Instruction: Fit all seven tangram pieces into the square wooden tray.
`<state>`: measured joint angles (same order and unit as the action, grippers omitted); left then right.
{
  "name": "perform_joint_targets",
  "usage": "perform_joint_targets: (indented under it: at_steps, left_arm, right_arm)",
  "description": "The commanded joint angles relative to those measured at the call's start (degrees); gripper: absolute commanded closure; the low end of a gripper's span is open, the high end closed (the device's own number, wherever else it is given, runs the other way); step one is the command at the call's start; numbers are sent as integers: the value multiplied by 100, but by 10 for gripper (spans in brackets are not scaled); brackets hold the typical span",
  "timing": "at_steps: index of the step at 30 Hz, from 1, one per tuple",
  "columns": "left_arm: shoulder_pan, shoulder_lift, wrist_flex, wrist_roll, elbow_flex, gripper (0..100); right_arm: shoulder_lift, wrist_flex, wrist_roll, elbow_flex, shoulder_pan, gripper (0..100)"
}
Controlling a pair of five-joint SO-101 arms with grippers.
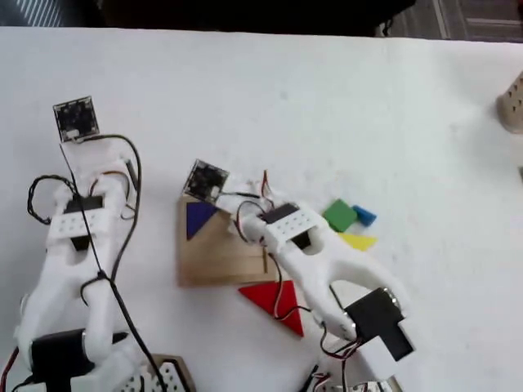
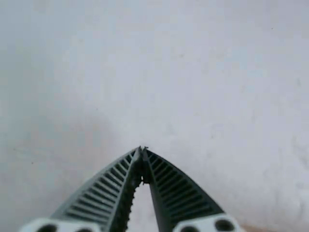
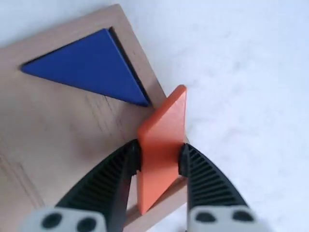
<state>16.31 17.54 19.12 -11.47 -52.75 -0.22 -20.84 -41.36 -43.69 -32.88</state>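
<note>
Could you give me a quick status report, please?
Right pincer shut on orange parallelogram, at the tray rim. Left pincer shut, over the table. Blue triangle in tray corner.

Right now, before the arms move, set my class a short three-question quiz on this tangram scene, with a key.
1. True or false: the blue triangle lies inside the wooden tray.
2. The right hand is: A open; B shut on the orange piece; C shut on nothing.
3. In the high view, how many pieces lie on the table outside the tray?
Key: 1 true. 2 B. 3 four: red triangle, green square, small blue piece, yellow triangle.
</note>
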Motion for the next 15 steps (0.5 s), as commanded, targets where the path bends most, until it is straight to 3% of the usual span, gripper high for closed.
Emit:
perform_joint_targets:
  at_steps: [1,15]
  left_arm:
    - [-31,4,-141,-26,211,976]
    - [-31,-4,-149,-26,211,976]
  right_arm:
    - [-268,-57,70,237,136,957]
    - [-1349,-1657,695,255,-13,980]
